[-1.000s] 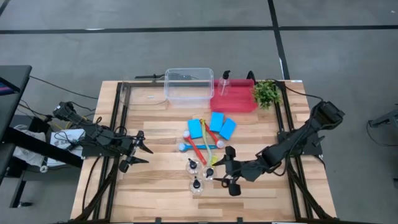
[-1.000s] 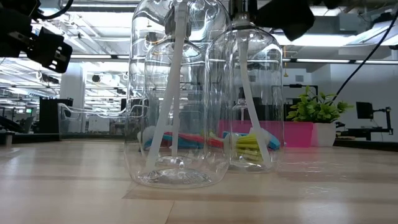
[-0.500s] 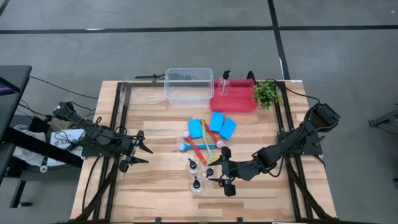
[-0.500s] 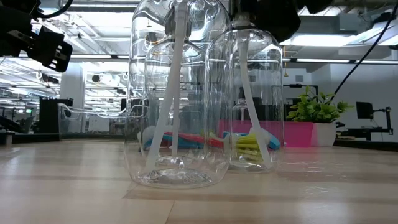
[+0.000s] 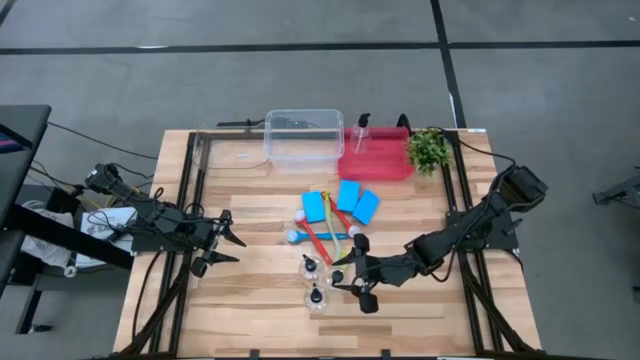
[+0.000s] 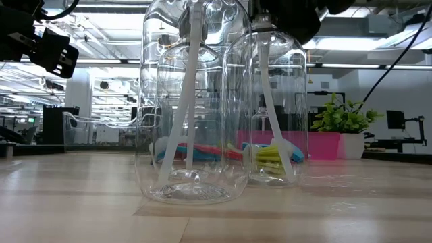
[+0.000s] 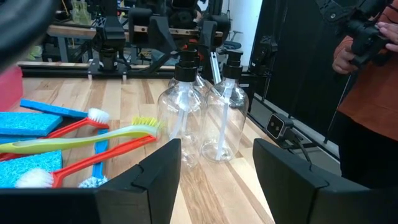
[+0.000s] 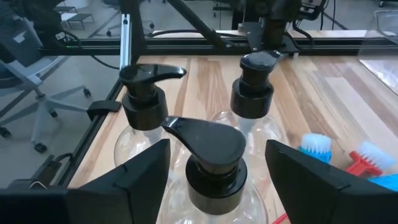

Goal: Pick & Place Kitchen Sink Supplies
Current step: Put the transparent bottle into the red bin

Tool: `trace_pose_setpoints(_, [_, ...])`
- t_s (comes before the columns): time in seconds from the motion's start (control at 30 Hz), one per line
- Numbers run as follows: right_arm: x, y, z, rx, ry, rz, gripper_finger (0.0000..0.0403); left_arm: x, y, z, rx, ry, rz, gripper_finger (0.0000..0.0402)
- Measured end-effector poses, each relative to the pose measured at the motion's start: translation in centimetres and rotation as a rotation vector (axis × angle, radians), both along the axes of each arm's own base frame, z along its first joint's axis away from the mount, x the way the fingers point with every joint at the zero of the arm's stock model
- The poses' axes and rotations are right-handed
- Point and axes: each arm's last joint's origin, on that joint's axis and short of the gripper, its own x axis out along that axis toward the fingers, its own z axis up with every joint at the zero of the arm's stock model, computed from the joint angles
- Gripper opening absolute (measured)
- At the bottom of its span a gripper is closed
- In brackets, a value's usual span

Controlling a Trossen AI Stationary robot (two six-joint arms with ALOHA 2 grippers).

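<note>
Three clear pump bottles stand upright on the table near its near edge: point(image 5: 310, 265), point(image 5: 337, 277), point(image 5: 317, 298). A fourth bottle point(image 5: 363, 125) stands at the red tray's far edge. Three blue sponges point(image 5: 347, 196) lie flat mid-table. The red, blue and yellow-green brushes point(image 5: 322, 236) lie crossed beside them. My right gripper point(image 5: 352, 273) is open, and its fingers point(image 8: 140, 171) stand on either side of the nearest bottle's black pump top point(image 8: 214, 146) without touching it. My left gripper point(image 5: 238, 250) waits open at the table's left and faces the bottles point(image 7: 186, 106).
A clear plastic tub point(image 5: 303, 138), a red tray point(image 5: 378, 155) and a small green plant point(image 5: 428, 148) sit along the far edge. Bare wood lies between my left gripper and the bottles. A person in an orange sleeve point(image 7: 367, 81) stands off the table's near side.
My right gripper has moved toward the table's left, closing in on the group of bottles until its open fingers stand around the nearest pump top. The bottles have stayed where they were.
</note>
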Motion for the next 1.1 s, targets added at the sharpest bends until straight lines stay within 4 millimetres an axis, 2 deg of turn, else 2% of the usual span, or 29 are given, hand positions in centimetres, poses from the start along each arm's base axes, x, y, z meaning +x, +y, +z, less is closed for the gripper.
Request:
trace_pose_setpoints(0.17, [0.00, 0.01, 0.00, 0.001, 0.001, 0.005, 0.0223, 0.00, 0.00, 0.00, 0.000, 0.000, 0.000, 0.0202])
trace_pose_setpoints(0.5, [0.09, -0.16, 0.01, -0.004, 0.000, 0.002, 0.0122, 0.00, 0.00, 0.00, 0.000, 0.000, 0.000, 0.0202])
trace_pose_setpoints(0.6, [0.09, -0.17, 0.01, -0.004, 0.000, 0.002, 0.0118, 0.00, 0.00, 0.00, 0.000, 0.000, 0.000, 0.0202])
trace_pose_setpoints(0.83, [0.08, -0.17, 0.00, 0.001, 0.002, 0.001, 0.0152, 0.00, 0.00, 0.00, 0.000, 0.000, 0.000, 0.0202])
trace_pose_setpoints(1.1, [-0.17, -0.01, 0.28, 0.007, -0.006, 0.009, 0.0113, 0.00, 0.00, 0.00, 0.000, 0.000, 0.000, 0.0202])
